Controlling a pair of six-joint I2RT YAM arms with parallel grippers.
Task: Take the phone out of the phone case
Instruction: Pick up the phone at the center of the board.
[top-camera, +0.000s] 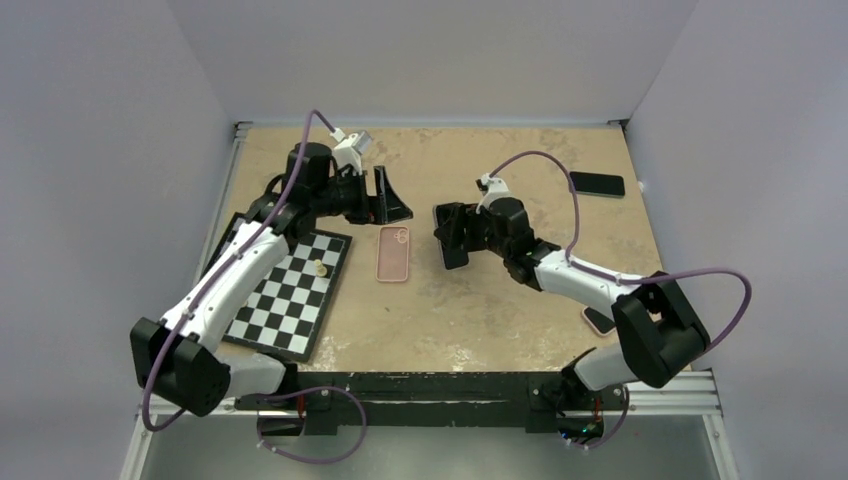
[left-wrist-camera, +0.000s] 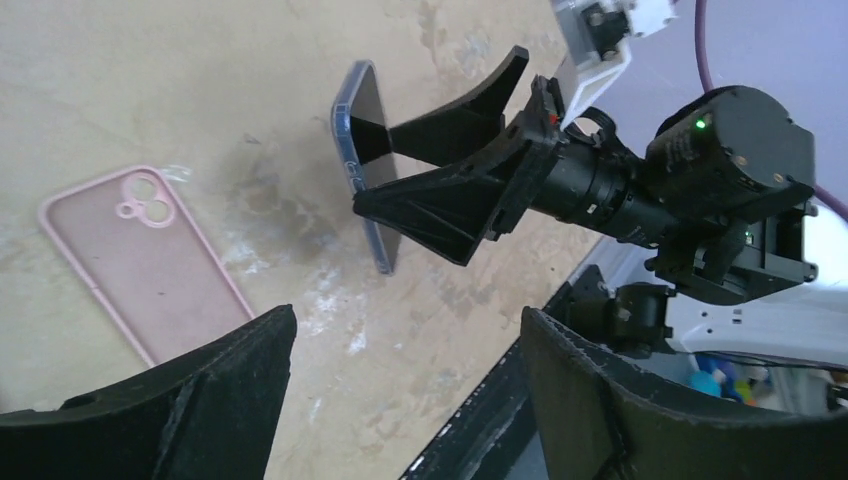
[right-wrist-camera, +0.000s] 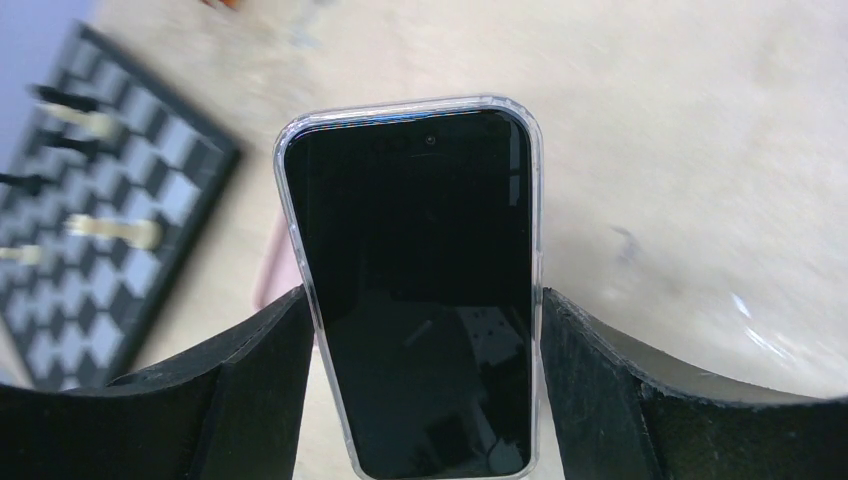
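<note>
The right gripper (right-wrist-camera: 420, 305) clamps the black phone (right-wrist-camera: 410, 250), not yet out of its clear plastic case (right-wrist-camera: 410, 105); the left gripper (left-wrist-camera: 405, 330) gapes empty.

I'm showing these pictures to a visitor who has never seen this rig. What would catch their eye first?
First, the phone in its clear case, gripped by its sides in the right pincer and held up just right of the middle of the table. Next, the empty pink case lying flat at the middle, then the chessboard at the left side.
</note>
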